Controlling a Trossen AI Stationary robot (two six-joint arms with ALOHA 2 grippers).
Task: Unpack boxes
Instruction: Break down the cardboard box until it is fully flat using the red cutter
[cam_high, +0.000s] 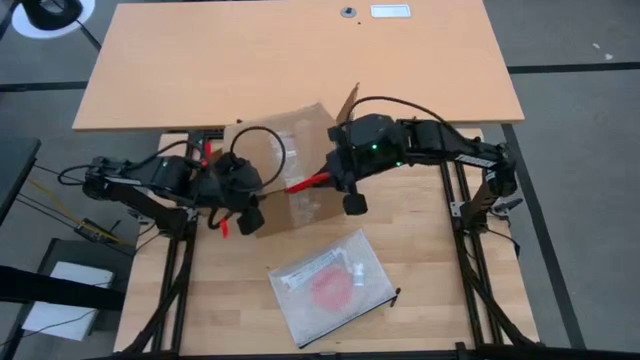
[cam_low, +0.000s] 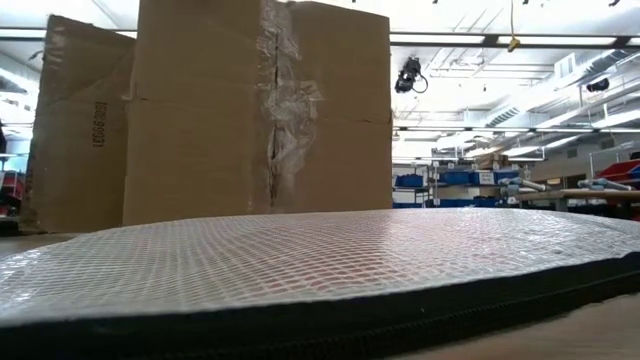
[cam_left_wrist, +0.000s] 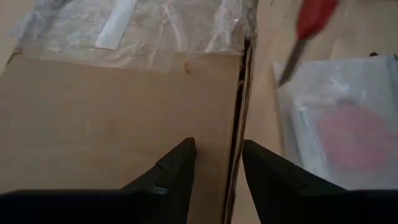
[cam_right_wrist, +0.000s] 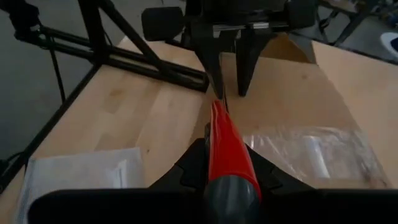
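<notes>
My right jaws (cam_right_wrist: 227, 163) clamped the red-handled box cutter (cam_right_wrist: 227, 146); my left jaws (cam_left_wrist: 217, 165) hung part-open, empty, over the brown cardboard carton (cam_high: 290, 165). The blade wanted a shallow run along the taped seam.

Both arms matte black, boxy jointed links, looped black cables. Right arm (cam_high: 430, 145) has green status light. Left arm (cam_high: 160, 180) has red accents. End effector fingers (cam_left_wrist: 177, 171) dark, tapered wedges.

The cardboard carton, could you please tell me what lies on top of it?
Clear tape covers the carton's closed top, and both claws hover over it. Its contents are hidden.
</notes>
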